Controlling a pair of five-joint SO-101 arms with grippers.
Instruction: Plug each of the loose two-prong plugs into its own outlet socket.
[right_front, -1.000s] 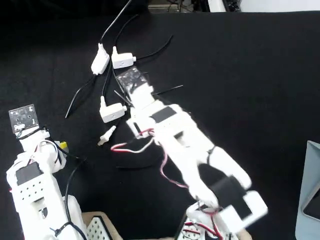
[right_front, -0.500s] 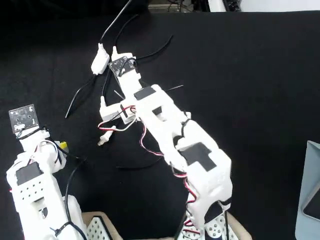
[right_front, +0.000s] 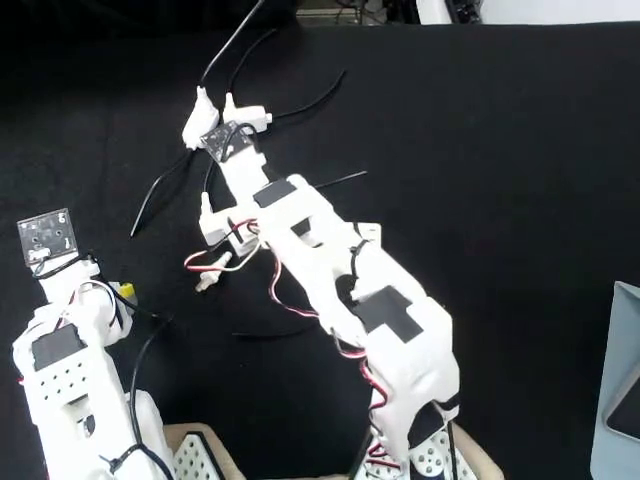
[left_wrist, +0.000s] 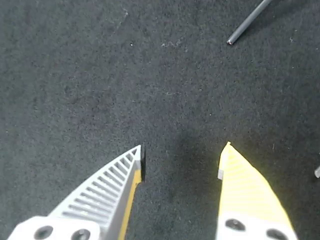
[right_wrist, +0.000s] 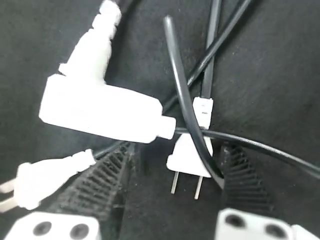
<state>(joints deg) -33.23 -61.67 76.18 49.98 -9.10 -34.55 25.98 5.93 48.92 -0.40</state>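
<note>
Black cloth tabletop (right_front: 500, 200): right gripper (right_wrist: 177, 150) spread wide astride a small two-prong plug (right_wrist: 186, 159), seemingly not touching it; left gripper (left_wrist: 183, 146) parted above the cloth.

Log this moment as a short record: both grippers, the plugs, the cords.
left gripper: open, over bare black cloth, away from the plugs
cord end: lies on the cloth ahead of the left gripper
right gripper: open, one finger on each side of the small two-prong plug
small two-prong plug: prongs bare, pointing toward the right gripper; a black cord crosses over it
white socket body: beside that plug
second two-prong plug: loose, prongs bare
</note>
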